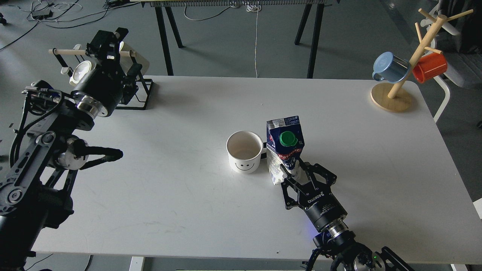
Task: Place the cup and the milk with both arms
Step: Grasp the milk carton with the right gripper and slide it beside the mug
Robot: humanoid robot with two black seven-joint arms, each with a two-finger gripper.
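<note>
A white cup (244, 151) with a smiley face stands upright and empty in the middle of the white table (180, 210). A blue milk carton (285, 147) with a green cap stands just to its right, close to the cup's handle. My right gripper (292, 171) comes in from the bottom right and is open around the carton's lower part. My left gripper (107, 40) is far off at the back left, by a black rack. It is dark and seen from behind, so its fingers cannot be told apart.
A black wire rack (141, 88) with a wooden dowel and white items stands at the back left corner. A wooden mug tree (393, 96) at the back right holds a blue mug (389, 67) and a red mug (430, 67). Black trestle legs stand behind the table.
</note>
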